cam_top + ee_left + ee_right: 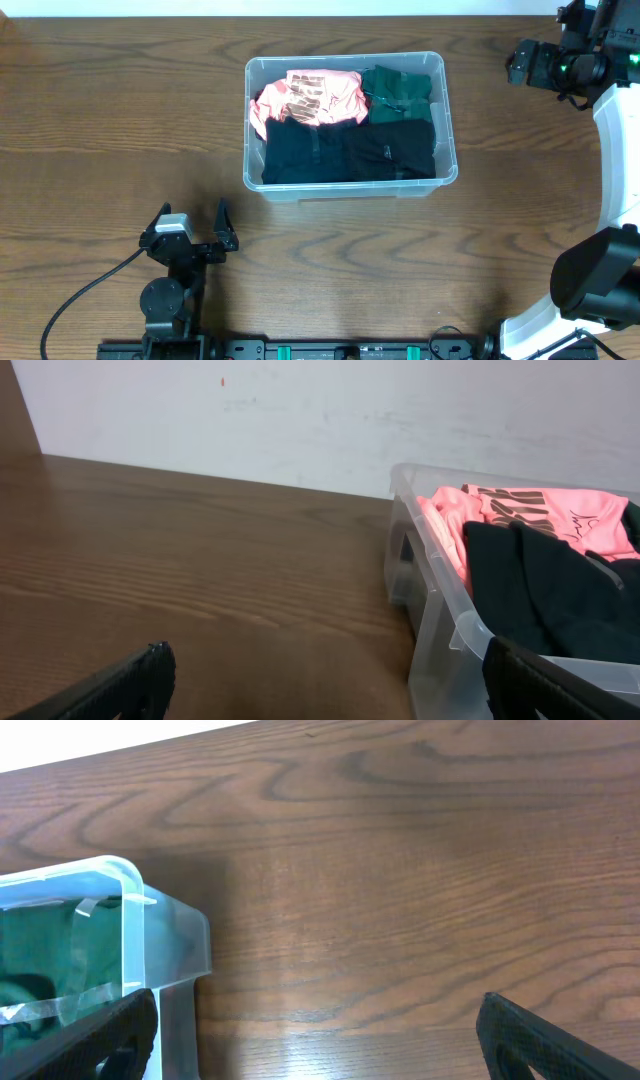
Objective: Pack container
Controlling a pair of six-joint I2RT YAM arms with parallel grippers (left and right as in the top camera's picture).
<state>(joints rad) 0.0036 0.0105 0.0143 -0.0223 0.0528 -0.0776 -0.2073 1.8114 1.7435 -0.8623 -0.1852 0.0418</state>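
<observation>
We see the container (pixel 350 190) standing mid-table (pixel 100 120), toward the far edge. It holds pink cloth (pixel 315 95) at far left, green cloth (pixel 398 85) at far right, and black cloth (pixel 350 150) across the near half, perhaps more than one piece. Our left tool (pixel 192 210) sits near the front edge, left of the container and well apart, fingers spread around nothing. Our right tool (pixel 318 1010) is off the container's far right corner, apart from it, also spread wide.
</observation>
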